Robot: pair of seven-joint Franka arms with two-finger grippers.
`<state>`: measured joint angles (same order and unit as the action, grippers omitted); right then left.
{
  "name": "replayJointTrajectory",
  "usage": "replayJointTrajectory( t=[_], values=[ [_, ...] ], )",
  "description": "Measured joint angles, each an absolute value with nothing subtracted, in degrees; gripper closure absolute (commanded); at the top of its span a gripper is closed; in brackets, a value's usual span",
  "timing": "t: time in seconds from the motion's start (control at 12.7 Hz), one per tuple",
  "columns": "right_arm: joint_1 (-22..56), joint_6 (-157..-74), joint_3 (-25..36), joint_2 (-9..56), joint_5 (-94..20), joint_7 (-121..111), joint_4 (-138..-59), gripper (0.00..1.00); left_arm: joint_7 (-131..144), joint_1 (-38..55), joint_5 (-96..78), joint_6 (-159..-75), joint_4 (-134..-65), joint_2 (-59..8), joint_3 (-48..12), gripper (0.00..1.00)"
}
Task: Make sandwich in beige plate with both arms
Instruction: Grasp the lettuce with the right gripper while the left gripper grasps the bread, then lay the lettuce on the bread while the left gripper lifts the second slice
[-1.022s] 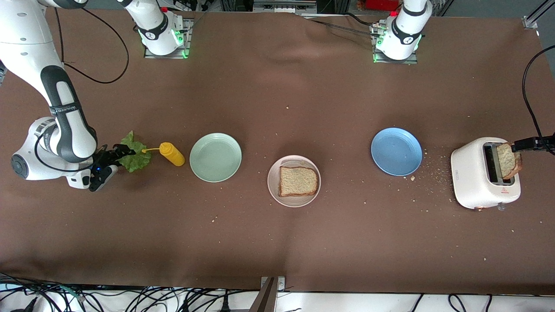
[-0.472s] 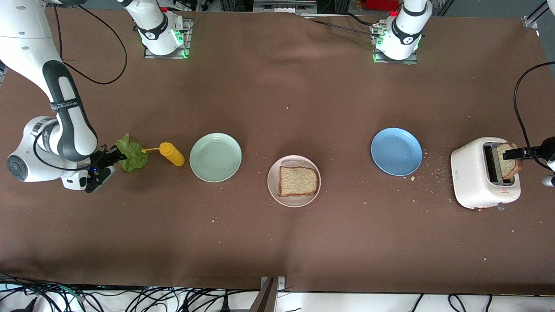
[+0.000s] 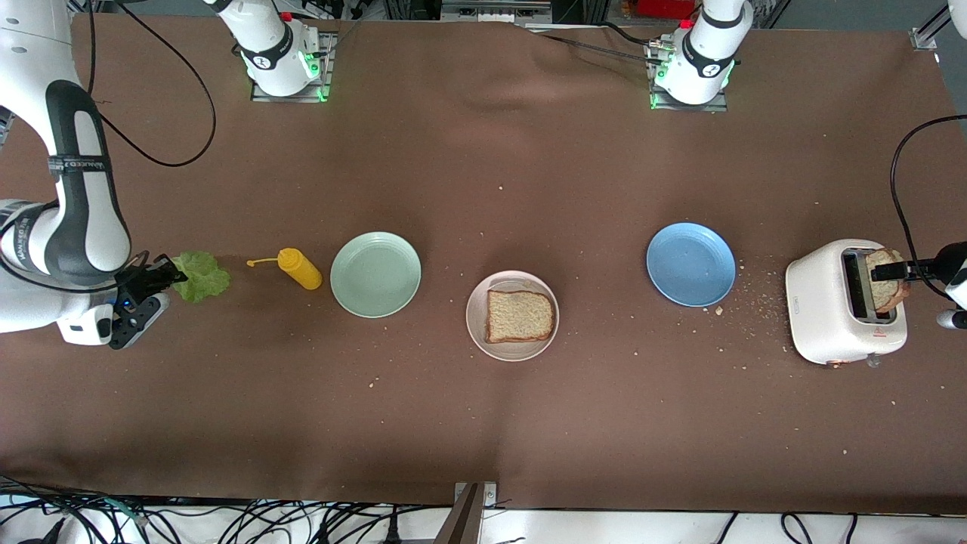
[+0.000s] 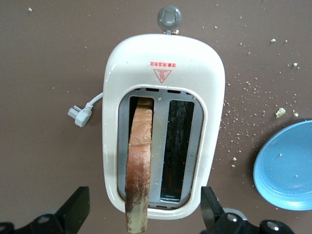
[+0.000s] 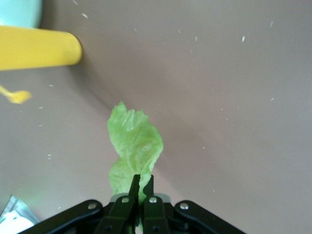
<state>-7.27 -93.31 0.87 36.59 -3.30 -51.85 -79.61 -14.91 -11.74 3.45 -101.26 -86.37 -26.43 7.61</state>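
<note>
The right pincer (image 5: 142, 183) grips the lettuce leaf (image 5: 134, 146) above the desk (image 3: 483, 423), the left pincer (image 4: 141, 214) hangs wide over the toaster's (image 4: 163, 73) slice (image 4: 139, 165), and another slice (image 3: 519, 315) lies on the beige plate (image 3: 476, 321).

Brown table (image 3: 483, 423) carries, from right arm's end: yellow bottle (image 3: 300, 268), green plate (image 3: 375, 273), beige plate (image 3: 512, 315), blue plate (image 3: 690, 264), toaster (image 3: 835, 317). Crumbs (image 3: 755, 302) near toaster.
</note>
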Motion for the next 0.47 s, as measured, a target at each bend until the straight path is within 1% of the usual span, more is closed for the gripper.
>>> replayJointTrajectory(
  t=[0.16,0.24,0.31,0.39,0.47],
  values=[
    [-5.58,-87.04,0.75,36.37,-3.28,-48.93,-73.65,1.0,-14.92,-11.75,3.45,-101.26,-86.37,-26.52,7.61,0.11],
    [-4.76,-83.11,0.41,36.32,-3.29,-45.72,-70.65,1.0,-14.92,-11.75,3.45,-101.26,-86.38,-26.68,7.61,0.16],
    [-3.9,-79.33,-0.22,36.26,-3.41,-41.66,-67.98,1.0,-14.92,-11.75,3.45,-101.26,-86.41,-26.87,7.61,0.25],
    [-3.04,-76.35,-1.06,36.23,-4.01,-37.39,-66.05,1.0,-14.92,-11.75,3.45,-101.26,-86.52,-27.02,7.61,0.41],
    [-2.35,-74.17,-2.31,36.24,-5.42,-32.77,-64.99,1.0,-14.92,-11.8,3.45,-101.26,-86.69,-27.21,7.61,0.64]
  ],
)
